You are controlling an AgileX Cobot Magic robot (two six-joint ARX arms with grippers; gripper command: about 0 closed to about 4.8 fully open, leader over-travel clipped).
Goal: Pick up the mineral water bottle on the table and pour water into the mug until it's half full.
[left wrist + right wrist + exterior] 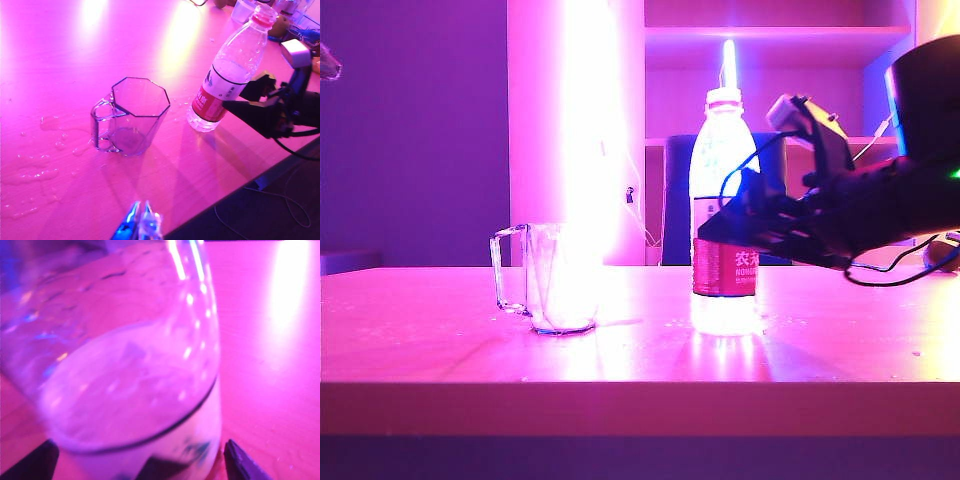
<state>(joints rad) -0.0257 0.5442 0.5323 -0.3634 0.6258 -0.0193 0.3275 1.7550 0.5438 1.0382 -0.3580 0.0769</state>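
pink-lit table (pixel 440 330): mineral water bottle (pixel 724 220) between right gripper (pixel 137 460) jaws (spread).

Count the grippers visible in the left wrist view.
2. The left gripper hovers near the table's front edge, fingertips together, short of the mug. The right gripper, jaws open, flanks the mineral water bottle.

Upright bottle (pixel 725 215) beside empty mug (pixel 558 277)

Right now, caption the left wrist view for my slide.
Open right gripper reaches the upright mineral water bottle; empty mug beside it.
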